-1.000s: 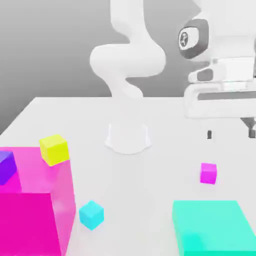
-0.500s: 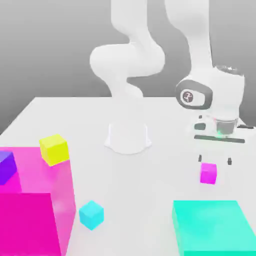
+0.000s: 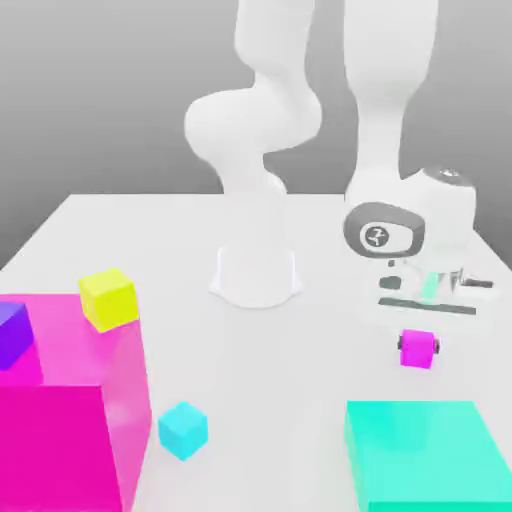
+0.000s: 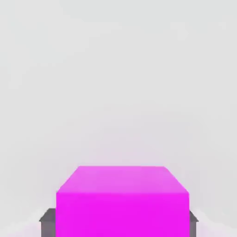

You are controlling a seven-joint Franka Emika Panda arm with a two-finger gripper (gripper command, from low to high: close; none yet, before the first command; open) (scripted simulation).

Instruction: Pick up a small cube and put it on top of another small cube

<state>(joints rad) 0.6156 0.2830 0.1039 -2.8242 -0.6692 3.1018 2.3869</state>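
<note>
Exterior view: nearer the camera than the small magenta cube point(image 3: 417, 349) lies the turquoise slab point(image 3: 420, 440), which a low sideways carry might clip, knocking the grip askew. Well to the exterior view's left of that small cube are the cyan cube point(image 3: 183, 431) and the huge magenta block point(image 3: 50, 445); too little lift would probably drive the load into the block's side. Farther back, though still well left of the small magenta cube, the yellow cube point(image 3: 109, 299) appears to sit turned near the block's far edge, so an off-centre or hard set-down could slide it off or leave the stack leaning. The hand view has the fingers point(image 4: 48, 227) closed on two opposite sides of the small magenta cube, which lies between them, seemingly at worktop point(image 3: 290, 400) level.
</note>
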